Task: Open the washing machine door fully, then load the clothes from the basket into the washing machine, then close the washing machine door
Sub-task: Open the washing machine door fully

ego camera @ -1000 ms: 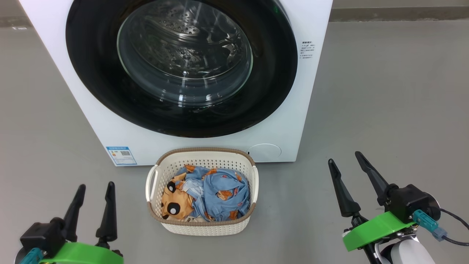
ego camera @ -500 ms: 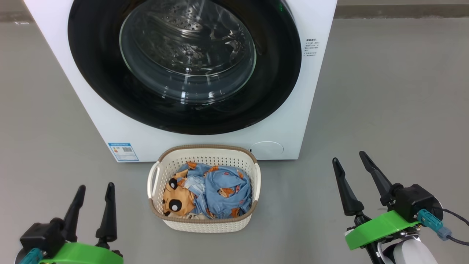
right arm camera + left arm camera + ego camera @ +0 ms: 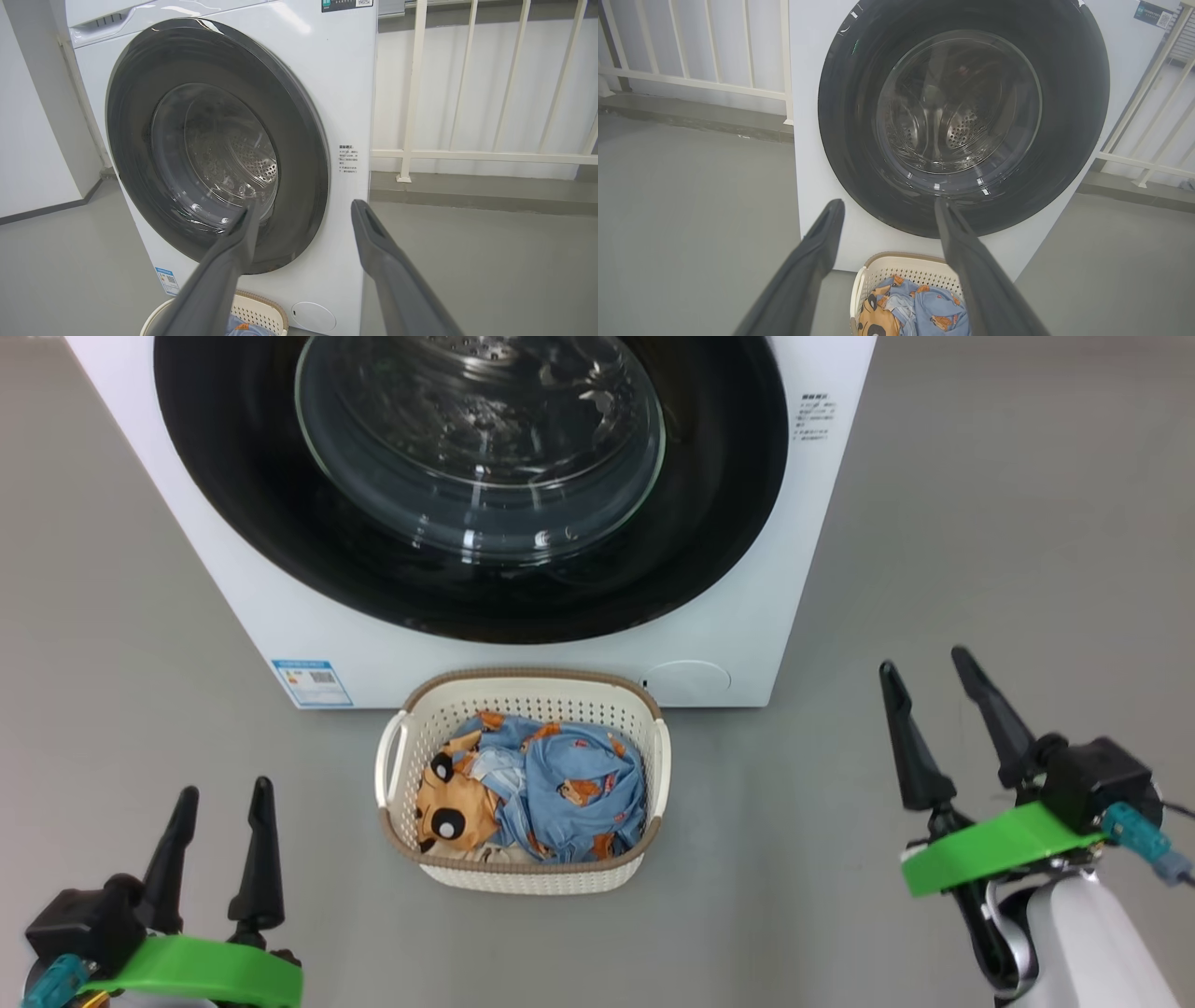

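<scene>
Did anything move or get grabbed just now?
The robot's view came nearer the washing machine, so the whole picture shifted. The right gripper seems to have reached a little forward. Nothing was grabbed: it and the left gripper stay open and empty. The washing machine door stays shut, the clothes stay in the basket.

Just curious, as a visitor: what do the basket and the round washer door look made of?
The basket looks like matte cream plastic: moulded rows of holes, a brown woven-look rim. The washing machine door seems glossy black plastic, perhaps, around clear glass: sharp reflections, and the steel drum shows through.
</scene>
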Available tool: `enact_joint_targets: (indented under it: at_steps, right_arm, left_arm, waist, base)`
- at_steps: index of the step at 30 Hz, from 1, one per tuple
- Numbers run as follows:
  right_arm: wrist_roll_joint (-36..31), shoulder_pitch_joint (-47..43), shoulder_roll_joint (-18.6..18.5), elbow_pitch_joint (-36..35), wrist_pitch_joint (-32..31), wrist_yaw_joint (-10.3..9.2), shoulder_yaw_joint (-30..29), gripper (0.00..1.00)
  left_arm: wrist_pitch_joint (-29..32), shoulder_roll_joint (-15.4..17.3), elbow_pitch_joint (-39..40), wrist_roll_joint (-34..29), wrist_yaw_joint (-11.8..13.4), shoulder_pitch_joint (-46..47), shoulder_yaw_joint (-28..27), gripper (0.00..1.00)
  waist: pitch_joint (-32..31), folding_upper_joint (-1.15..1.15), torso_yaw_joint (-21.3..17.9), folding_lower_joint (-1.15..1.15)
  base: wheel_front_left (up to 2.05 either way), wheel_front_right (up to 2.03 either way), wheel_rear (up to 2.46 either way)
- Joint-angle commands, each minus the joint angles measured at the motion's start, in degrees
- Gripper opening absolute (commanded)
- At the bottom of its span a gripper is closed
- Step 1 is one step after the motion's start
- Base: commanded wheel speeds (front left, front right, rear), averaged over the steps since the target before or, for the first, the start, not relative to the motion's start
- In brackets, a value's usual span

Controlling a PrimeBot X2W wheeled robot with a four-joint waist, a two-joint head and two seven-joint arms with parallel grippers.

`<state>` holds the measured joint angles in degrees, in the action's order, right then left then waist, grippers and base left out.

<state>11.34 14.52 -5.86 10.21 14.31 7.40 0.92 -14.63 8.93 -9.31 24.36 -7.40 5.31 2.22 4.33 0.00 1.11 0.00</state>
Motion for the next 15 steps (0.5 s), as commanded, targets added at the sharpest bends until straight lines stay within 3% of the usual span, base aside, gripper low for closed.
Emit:
enact_joint_targets:
  at_steps: [1, 10, 11, 12, 13, 14, 15]
  right_arm:
    - [0.9, 2.4, -0.4, -1.2, 0.7, 0.09, 1.0, 1.0]
    - [1.6, 9.0, -2.9, 0.8, 0.7, 0.09, -0.5, 1.0]
    - [1.8, 9.8, -3.1, 0.9, 0.7, 0.09, -0.8, 0.94]
    - [2.2, 10.5, -3.3, 1.1, 0.7, 0.09, -0.9, 0.62]
    - [2.4, 11.2, -3.6, 1.4, 0.7, 0.09, -1.2, 0.42]
    - [2.9, 12.1, -3.6, 1.7, 0.7, 0.09, -1.9, 0.3]
    - [4.0, 12.9, -3.4, 1.9, 0.7, 0.09, -2.5, 0.05]
  left_arm:
    - [-0.4, 1.2, 1.7, 0.2, -0.1, 2.9, -2.3, 1.0]
    - [-0.4, 2.0, 2.5, 0.2, -0.1, 4.3, -2.2, 1.0]
    - [-0.4, 2.1, 2.5, 0.2, -0.1, 4.4, -2.3, 1.0]
    - [-0.4, 2.1, 2.5, 0.2, -0.1, 4.5, -2.4, 1.0]
    - [-0.4, 2.1, 2.5, 0.3, -0.1, 4.6, -2.4, 1.0]
    - [-0.4, 2.2, 2.5, 0.3, -0.1, 4.7, -2.3, 1.0]
    - [-0.4, 2.2, 2.5, 0.4, -0.1, 4.8, -2.2, 1.0]
  waist:
    - [0.8, 0.0, 0.3, 0.0]
    - [4.3, 0.0, 1.0, 0.0]
    - [4.6, 0.0, 1.1, 0.0]
    - [5.0, 0.0, 1.1, 0.0]
    - [5.4, 0.0, 1.2, 0.0]
    - [5.8, 0.0, 1.2, 0.0]
    - [6.1, 0.0, 1.2, 0.0]
  base:
    - [0.0, 0.0, 0.0]
    - [0.0, 0.0, 0.0]
    - [0.0, 0.0, 0.0]
    - [0.0, 0.0, 0.0]
    - [0.0, 0.0, 0.0]
    - [0.0, 0.0, 0.0]
    - [0.0, 0.0, 0.0]
